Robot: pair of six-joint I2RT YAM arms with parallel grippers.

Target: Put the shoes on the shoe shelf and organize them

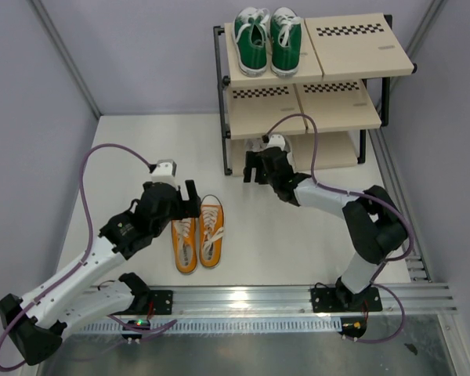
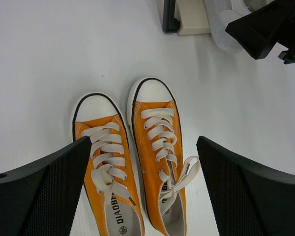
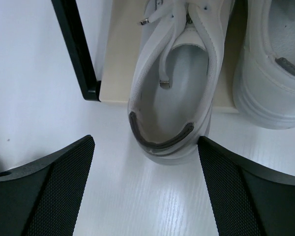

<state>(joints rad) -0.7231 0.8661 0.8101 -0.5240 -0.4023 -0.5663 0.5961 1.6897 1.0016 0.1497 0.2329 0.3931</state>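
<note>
The orange shoes (image 1: 197, 239) lie side by side on the white table. In the left wrist view the left one (image 2: 104, 162) and the right one (image 2: 157, 142) point their white toe caps toward the shelf. My left gripper (image 1: 192, 196) (image 2: 142, 147) is open above them and holds nothing. The green shoes (image 1: 268, 41) stand on the top board of the shoe shelf (image 1: 352, 63). A white shoe (image 3: 172, 88) sits on the bottom board (image 3: 119, 59), its heel overhanging the front edge, with a second white shoe (image 3: 270, 73) to its right. My right gripper (image 1: 254, 168) (image 3: 146, 142) is open and empty just before that heel.
The shelf's black front leg (image 3: 76, 49) stands left of the white shoe and also shows in the left wrist view (image 2: 169, 17). My right gripper (image 2: 265, 29) shows at that view's top right. Grey walls close in both sides. A metal rail (image 1: 298, 298) runs along the near edge.
</note>
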